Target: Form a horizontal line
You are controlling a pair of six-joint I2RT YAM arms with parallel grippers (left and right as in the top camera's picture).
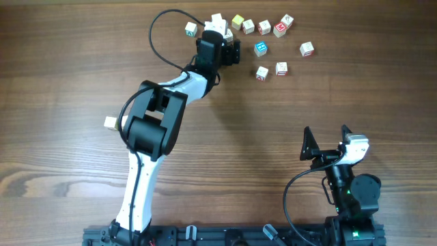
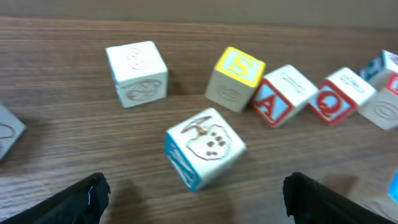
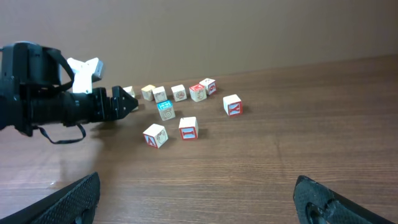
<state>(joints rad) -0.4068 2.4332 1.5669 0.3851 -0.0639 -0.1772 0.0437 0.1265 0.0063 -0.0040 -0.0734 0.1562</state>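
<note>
A rough row of small pale letter cubes (image 1: 264, 27) lies at the far edge, from a yellow-topped cube (image 1: 237, 22) to a red-lettered one (image 1: 280, 29). In the left wrist view it reads as the yellow S cube (image 2: 235, 78), a red A cube (image 2: 283, 94) and a red Q cube (image 2: 339, 94), set unevenly. My left gripper (image 1: 231, 46) (image 2: 196, 193) is open. A tilted blue-edged cube (image 2: 205, 146) rests on the table just ahead of its fingers, touched by neither. My right gripper (image 1: 326, 131) (image 3: 198, 186) hangs open over bare wood, near right.
Loose cubes lie around: a white one (image 2: 137, 71) left of the row, a blue-topped one (image 1: 260, 48), two red-lettered ones (image 1: 281, 68) (image 1: 262, 73), one further right (image 1: 307, 48), one far left (image 1: 190, 29). Two cubes sit beside the left arm.
</note>
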